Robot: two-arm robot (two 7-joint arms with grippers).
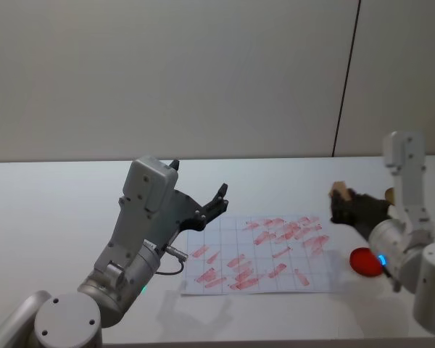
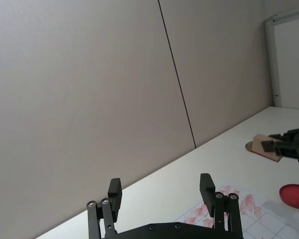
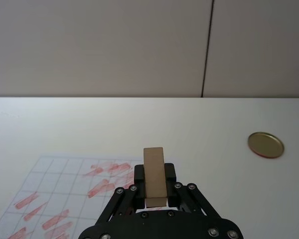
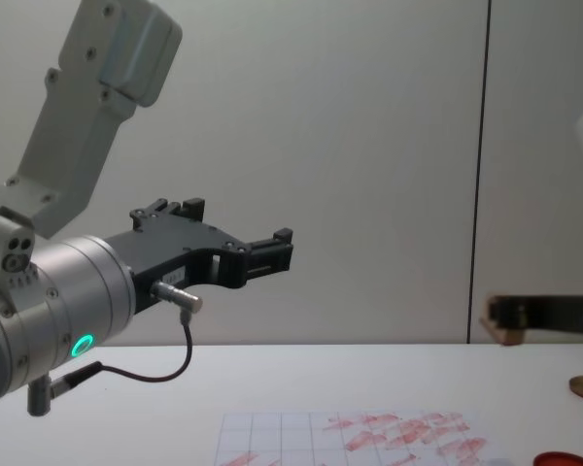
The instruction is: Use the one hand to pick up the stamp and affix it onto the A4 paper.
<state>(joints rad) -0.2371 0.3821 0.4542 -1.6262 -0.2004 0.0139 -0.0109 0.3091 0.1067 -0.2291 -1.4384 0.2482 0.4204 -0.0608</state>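
Right wrist view shows the right gripper (image 3: pixel 154 177) clamped on the stamp (image 3: pixel 154 167), raised near the right edge of the paper (image 3: pixel 65 191); the left gripper (image 2: pixel 161 185) hovers, spread apart.

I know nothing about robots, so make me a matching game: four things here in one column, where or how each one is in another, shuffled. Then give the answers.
1. stamp
2. pad
3. disc
4. paper

A. flat on the table, covered with red marks
B. red, on the table just right of the paper
C. gold, on the table farther back
D. held off the table by the right gripper

Pairs: 1-D, 2-B, 3-C, 4-A.
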